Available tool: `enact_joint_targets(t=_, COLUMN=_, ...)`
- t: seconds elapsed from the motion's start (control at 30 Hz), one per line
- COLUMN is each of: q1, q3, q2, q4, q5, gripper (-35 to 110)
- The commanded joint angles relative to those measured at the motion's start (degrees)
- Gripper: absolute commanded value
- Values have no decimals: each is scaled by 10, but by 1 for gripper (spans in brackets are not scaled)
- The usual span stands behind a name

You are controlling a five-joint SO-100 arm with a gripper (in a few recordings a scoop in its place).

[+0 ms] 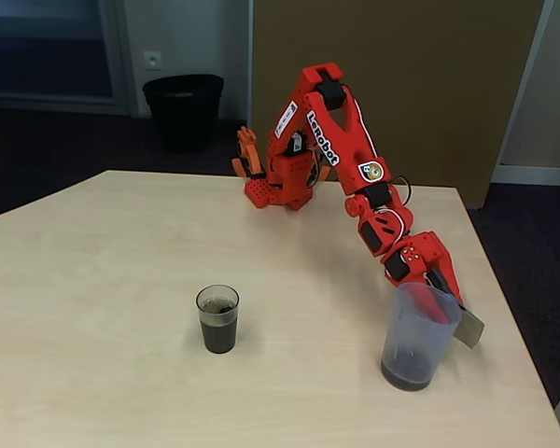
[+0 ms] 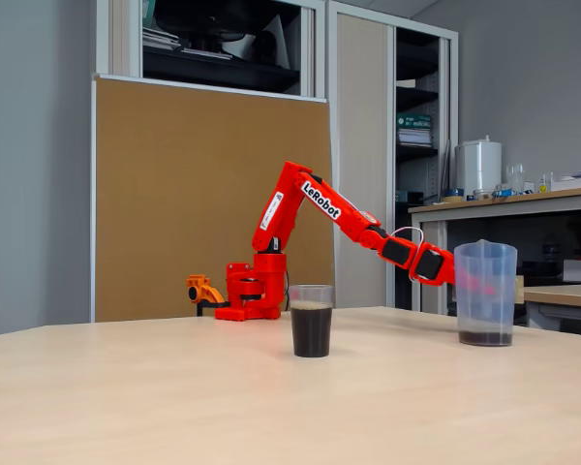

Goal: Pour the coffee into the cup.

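The cup (image 1: 217, 319) (image 2: 311, 320) stands upright near the table's middle, holding dark coffee (image 1: 218, 334) (image 2: 311, 334) to about two thirds of its height. At the right stands a larger translucent jug (image 1: 413, 341) (image 2: 485, 291), upright on the table, with a thin dark layer of coffee at its bottom. My red gripper (image 1: 448, 294) (image 2: 470, 281) reaches down to the jug's far rim and lies along its flat handle (image 1: 469, 329), shut on it. In a fixed view the jug's wall partly hides the fingers.
The arm's red base (image 1: 280, 187) (image 2: 252, 295) sits at the table's far edge. The table's right edge (image 1: 513, 317) runs close beside the jug. A black bin (image 1: 182, 110) stands on the floor behind, and a brown board (image 2: 203, 194) stands behind the table.
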Motion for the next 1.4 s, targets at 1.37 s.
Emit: enact_joint_targets(t=1.37, q1=18, q3=13, q2=83, q4=75, q5=-28, gripper=10)
